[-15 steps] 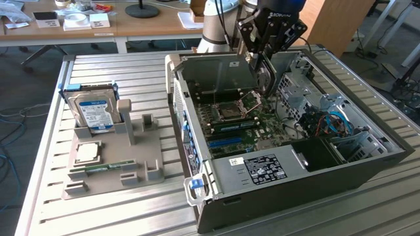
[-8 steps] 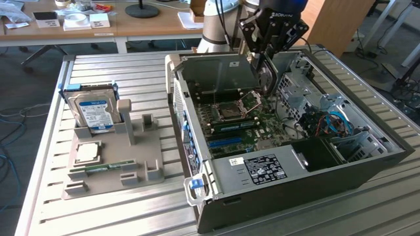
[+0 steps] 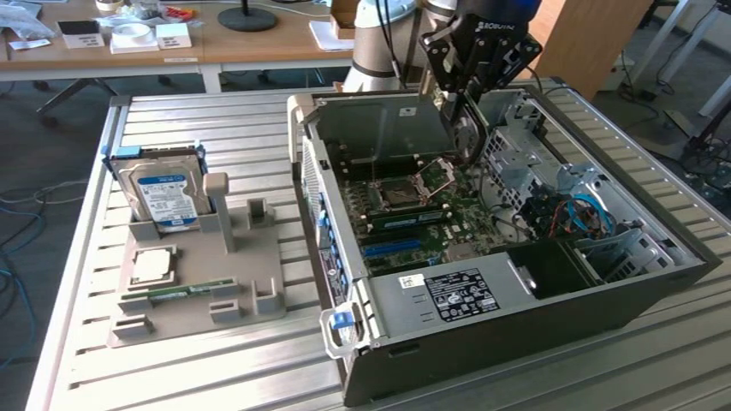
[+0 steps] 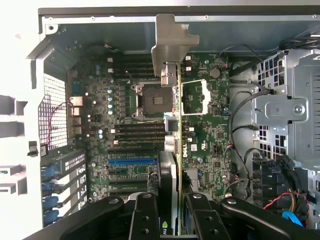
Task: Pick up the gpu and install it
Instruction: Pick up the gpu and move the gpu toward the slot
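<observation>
The claw is clamped on the gpu, holding it edge-on above the motherboard inside the open case, toward the counter's far edge. The card is probably light, stiff and fragile, so a grip on its flat faces suits it.

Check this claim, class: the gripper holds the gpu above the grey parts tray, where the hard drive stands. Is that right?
No. The gripper holds the gpu above the open computer case, over its motherboard, as the wrist view shows. The hard drive does stand in the grey parts tray.
</observation>
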Available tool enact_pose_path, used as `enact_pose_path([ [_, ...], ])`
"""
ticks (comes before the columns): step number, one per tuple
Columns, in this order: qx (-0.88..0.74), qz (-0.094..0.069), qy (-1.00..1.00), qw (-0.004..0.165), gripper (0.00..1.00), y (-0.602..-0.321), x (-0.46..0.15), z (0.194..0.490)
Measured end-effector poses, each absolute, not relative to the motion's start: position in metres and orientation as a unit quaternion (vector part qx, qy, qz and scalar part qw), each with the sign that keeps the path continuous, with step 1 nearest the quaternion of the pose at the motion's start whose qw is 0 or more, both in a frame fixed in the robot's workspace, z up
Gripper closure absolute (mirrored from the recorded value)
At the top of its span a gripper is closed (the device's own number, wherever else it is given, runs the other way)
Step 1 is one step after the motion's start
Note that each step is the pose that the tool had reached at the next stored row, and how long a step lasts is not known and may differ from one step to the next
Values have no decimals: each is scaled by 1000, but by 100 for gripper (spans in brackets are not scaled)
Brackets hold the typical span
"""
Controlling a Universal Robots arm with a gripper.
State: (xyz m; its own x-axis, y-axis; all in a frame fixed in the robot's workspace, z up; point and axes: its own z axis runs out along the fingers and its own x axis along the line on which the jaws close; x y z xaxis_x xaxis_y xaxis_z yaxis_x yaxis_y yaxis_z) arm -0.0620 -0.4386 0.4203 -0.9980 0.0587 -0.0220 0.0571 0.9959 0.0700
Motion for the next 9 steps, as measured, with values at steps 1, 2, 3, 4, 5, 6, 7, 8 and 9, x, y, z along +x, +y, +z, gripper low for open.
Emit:
enact_pose_path([
  [1,29,35,999,12,73,-439,-62,420],
  [2,29,35,999,12,73,-439,-62,420],
  [3,29,35,999,12,73,-439,-62,420],
  [4,29,35,999,12,73,-439,-62,420],
  [5,29,35,999,12,73,-439,-61,420],
  [6,29,35,999,12,73,-439,-60,420],
  [7,29,35,999,12,73,-439,-59,420],
  [8,29,35,999,12,73,-439,-58,420],
  [9,29,35,999,12,73,-439,-57,420],
])
